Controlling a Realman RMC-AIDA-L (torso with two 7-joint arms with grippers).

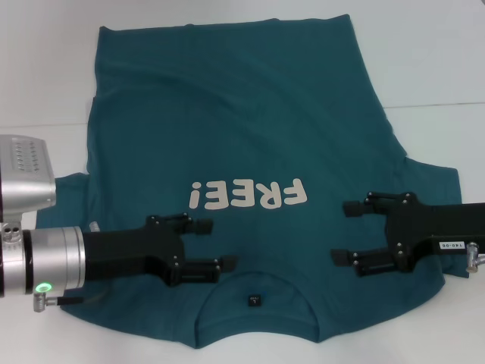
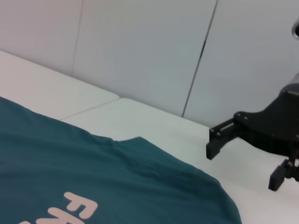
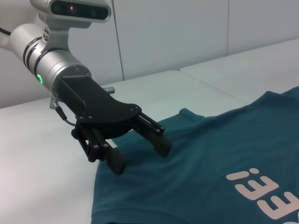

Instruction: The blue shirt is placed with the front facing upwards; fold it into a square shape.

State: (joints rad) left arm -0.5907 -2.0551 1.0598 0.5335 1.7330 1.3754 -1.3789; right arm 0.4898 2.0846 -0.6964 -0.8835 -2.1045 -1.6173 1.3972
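Observation:
The blue shirt (image 1: 242,129) lies spread flat on the white table, front up, with the "FREE!" lettering (image 1: 248,195) on top and the collar with its small dark neck label (image 1: 255,300) nearest me. My left gripper (image 1: 218,244) hovers open over the shirt's shoulder area, left of the collar. My right gripper (image 1: 345,232) is open too, over the opposite shoulder, right of the collar. Neither holds cloth. The right wrist view shows the left gripper (image 3: 140,156) above the shirt (image 3: 210,158) near its edge. In the left wrist view the right gripper (image 2: 243,163) hangs beyond the shirt (image 2: 93,177).
The white table (image 1: 45,68) extends around the shirt, with a seam (image 1: 432,105) running across it. Pale wall panels (image 2: 140,46) stand behind the table. Both sleeves lie flat at the sides, under my arms.

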